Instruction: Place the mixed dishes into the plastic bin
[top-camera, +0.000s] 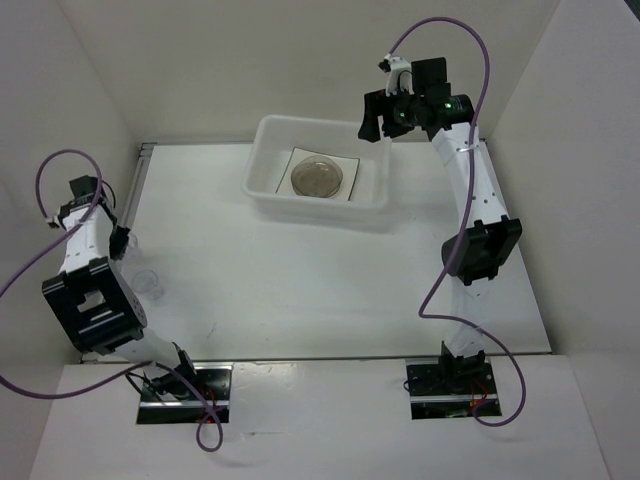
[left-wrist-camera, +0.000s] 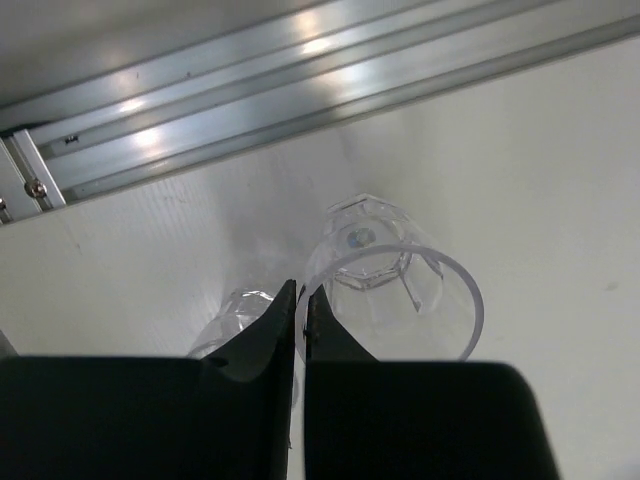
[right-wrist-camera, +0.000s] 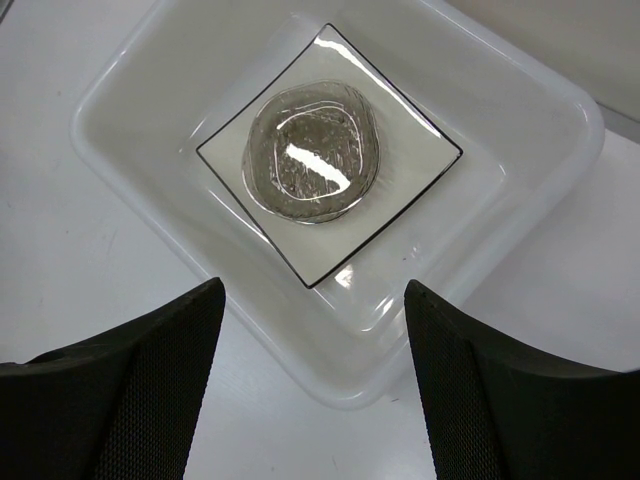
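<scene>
The white bench held the bin at its far side. In the bin lay the square plate, flat, with a round grey dish on top of it. The right fingers hung over the bin, spread wide and holding nothing. Far off by the left edge, next to a metal rail, the left fingers were clenched on the rim of a clear cup. The other cup stood just beside it, partly hidden behind a finger.
</scene>
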